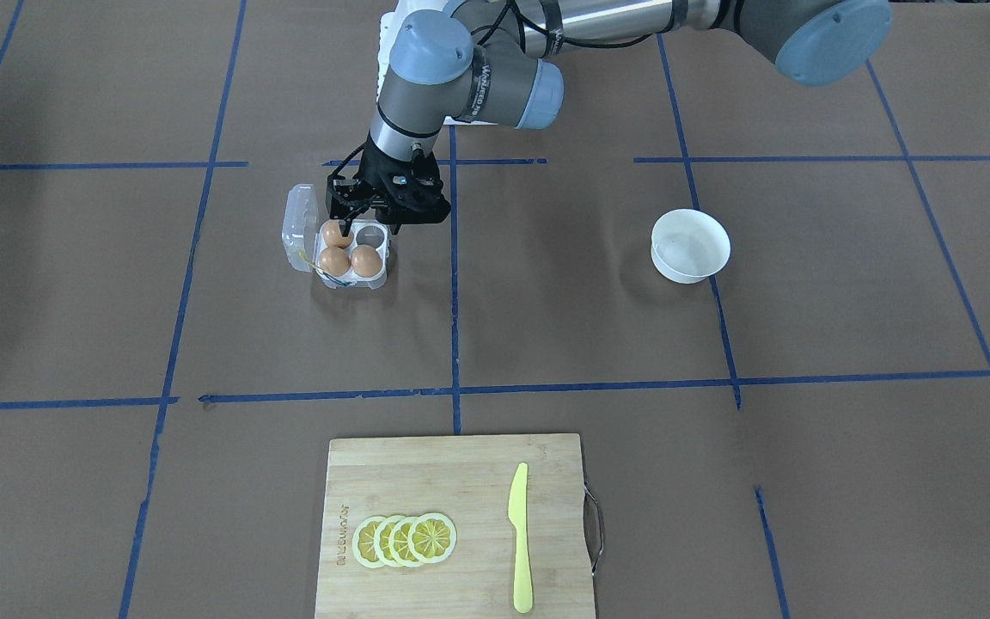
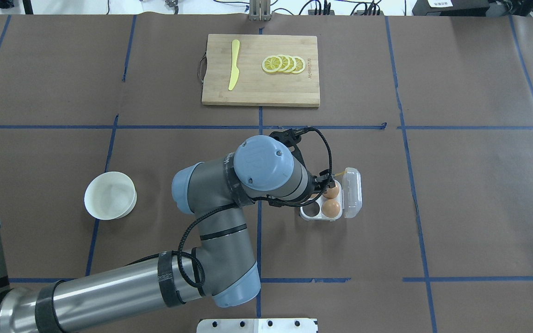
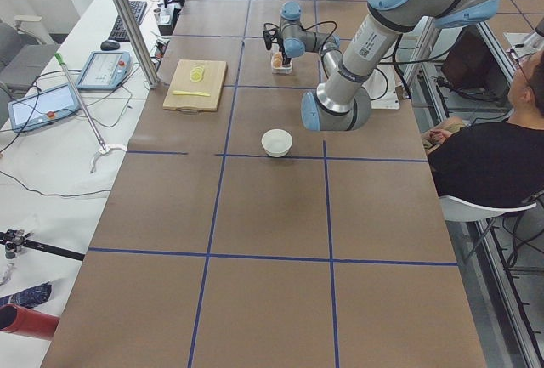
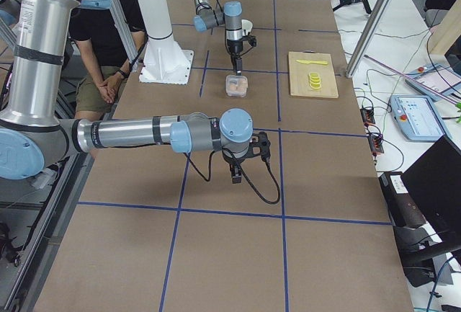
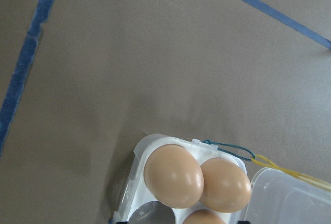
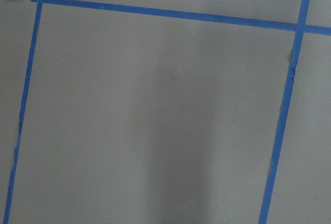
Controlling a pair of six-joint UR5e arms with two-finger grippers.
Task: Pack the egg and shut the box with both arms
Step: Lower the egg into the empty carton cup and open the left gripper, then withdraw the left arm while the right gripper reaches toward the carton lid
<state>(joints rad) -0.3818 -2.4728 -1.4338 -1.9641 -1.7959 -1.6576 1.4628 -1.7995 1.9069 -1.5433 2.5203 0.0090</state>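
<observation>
The clear egg carton (image 1: pixel 377 277) stands with its lid (image 1: pixel 299 225) open, and a thin yellow string (image 1: pixel 320 271) hangs at its side. Three orange-brown eggs lie in it (image 1: pixel 333 233) (image 1: pixel 333 260) (image 1: pixel 365 260); the fourth cell (image 1: pixel 369 232) is empty. My left gripper (image 1: pixel 368 225) hangs just above the carton, open and holding nothing. The left wrist view shows the eggs (image 5: pixel 173 175) (image 5: pixel 225 185) close below. In the overhead view my wrist hides one egg; two others (image 2: pixel 332 190) (image 2: pixel 331 208) show. My right gripper (image 4: pixel 236 174) hovers over bare table, far from the carton; it is open.
A round white bowl (image 1: pixel 691 247) stands on the table on my left side. A wooden cutting board (image 1: pixel 426 473) with lemon slices (image 1: pixel 405 540) and a yellow knife (image 1: pixel 519 537) lies at the far edge. Blue tape lines cross the brown table.
</observation>
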